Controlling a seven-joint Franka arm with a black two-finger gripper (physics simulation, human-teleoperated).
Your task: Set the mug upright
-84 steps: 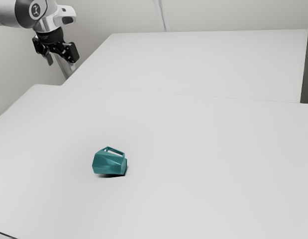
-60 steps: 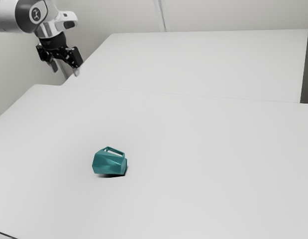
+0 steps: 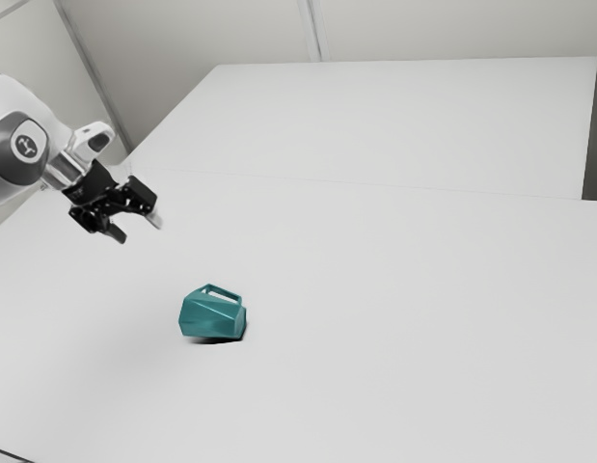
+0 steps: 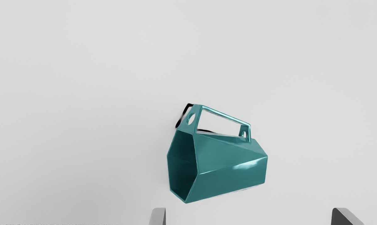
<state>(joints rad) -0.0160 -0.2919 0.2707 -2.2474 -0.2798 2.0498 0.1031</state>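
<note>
On its side on the surface [image 3: 375, 318], the teal mug [image 3: 212, 316] is seen; above it, toward the exterior view's left, the released jaws [image 3: 139, 231] are held well apart from it.

The teal, faceted mug [image 3: 212, 316] lies on its side on the white table [image 3: 375, 318].

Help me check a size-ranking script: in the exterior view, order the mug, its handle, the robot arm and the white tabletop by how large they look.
1. White tabletop
2. Robot arm, the part in view
3. Teal mug
4. Mug's handle
</note>
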